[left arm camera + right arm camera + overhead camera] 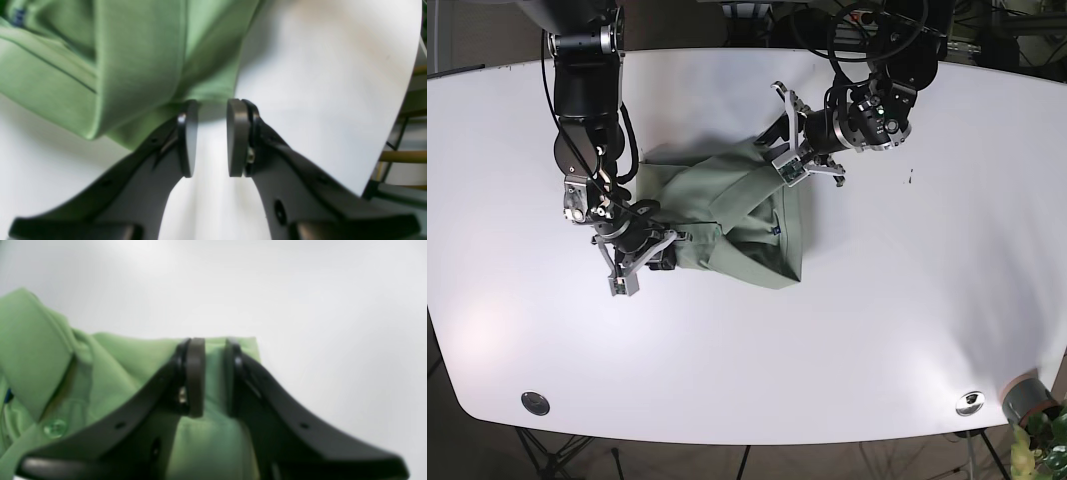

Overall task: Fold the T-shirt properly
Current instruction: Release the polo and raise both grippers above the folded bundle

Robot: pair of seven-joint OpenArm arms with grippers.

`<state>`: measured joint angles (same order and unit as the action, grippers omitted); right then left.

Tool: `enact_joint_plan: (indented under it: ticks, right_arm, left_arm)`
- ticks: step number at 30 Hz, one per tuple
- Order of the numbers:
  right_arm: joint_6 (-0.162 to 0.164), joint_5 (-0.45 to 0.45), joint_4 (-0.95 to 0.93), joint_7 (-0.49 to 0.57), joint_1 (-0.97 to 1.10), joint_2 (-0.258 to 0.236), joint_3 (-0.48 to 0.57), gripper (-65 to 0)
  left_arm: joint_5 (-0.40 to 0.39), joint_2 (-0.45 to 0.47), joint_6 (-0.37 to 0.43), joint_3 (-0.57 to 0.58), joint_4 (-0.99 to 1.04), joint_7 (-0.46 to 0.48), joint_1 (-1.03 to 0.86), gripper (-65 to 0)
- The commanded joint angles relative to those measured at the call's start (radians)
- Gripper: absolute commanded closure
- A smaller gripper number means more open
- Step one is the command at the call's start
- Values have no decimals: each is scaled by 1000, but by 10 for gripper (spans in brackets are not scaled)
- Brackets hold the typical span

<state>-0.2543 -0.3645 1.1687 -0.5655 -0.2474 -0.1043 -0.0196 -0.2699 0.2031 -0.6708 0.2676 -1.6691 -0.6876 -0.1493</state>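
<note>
The green shirt (737, 225) lies bunched and partly folded at the middle of the white table (907, 330). My left gripper (784, 150) sits at the shirt's far right edge. In the left wrist view the left gripper (212, 133) is open, bare table shows between its fingers, and the shirt's (140, 60) hem lies just past the tips. My right gripper (642, 252) is at the shirt's near left edge. The right gripper (213, 376) is nearly shut over the shirt (126, 366), with fabric showing in the gap. A collar (30, 350) and button (55, 427) lie to its left.
Two round metal fittings (534, 402) (970, 402) are set into the table near its front edge. A potted plant (1032, 405) stands off the front right corner. In the left wrist view the table's edge (397, 133) is close on the right, with shelving (407, 156) beyond.
</note>
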Motion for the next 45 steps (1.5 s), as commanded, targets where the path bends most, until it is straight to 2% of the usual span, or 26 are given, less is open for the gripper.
enact_joint_plan:
  ticks: [1, 5, 11, 14, 18, 23, 31, 33, 39, 45]
  right_arm:
    - [-6, -8, -22, 57, -22, -10, 11, -95]
    - [-6, -8, -60, 88, -20, -12, 11, -95]
    - [-7, -17, -16, 88, 23, -50, 11, -94]
    - [-7, -8, 24, 86, 61, -62, 11, -94]
    - [-7, -17, 99, 81, 112, -81, 11, -94]
    - [-7, -11, 195, 80, 193, -81, 13, -94]
    - [-7, -18, 337, 78, 325, -68, 19, -94]
    - [-7, -11, 371, 78, 354, -50, 54, -94]
    - [2, -14, 445, 78, 385, -45, 159, -94]
    - [3, -20, 567, 20, 402, -27, 166, -94]
  left_arm:
    - [-16, 6, -4, -1, 8, 22, 12, -137]
    - [-15, 29, -4, -1, 90, 22, 55, -137]
    - [-12, 32, -4, -52, 228, 24, 136, -137]
    - [21, 31, -10, -66, 303, 30, 205, -137]
    - [71, 31, -10, -66, 381, 85, 279, -137]
    - [110, 25, -7, -66, 510, 145, 394, -139]
    - [110, 23, -5, -64, 703, 248, 551, -140]
    - [108, 23, -4, -64, 740, 257, 590, -140]
    - [106, 23, -4, -67, 754, 254, 641, -140]
    - [106, 34, -4, -74, 590, 243, 609, -140]
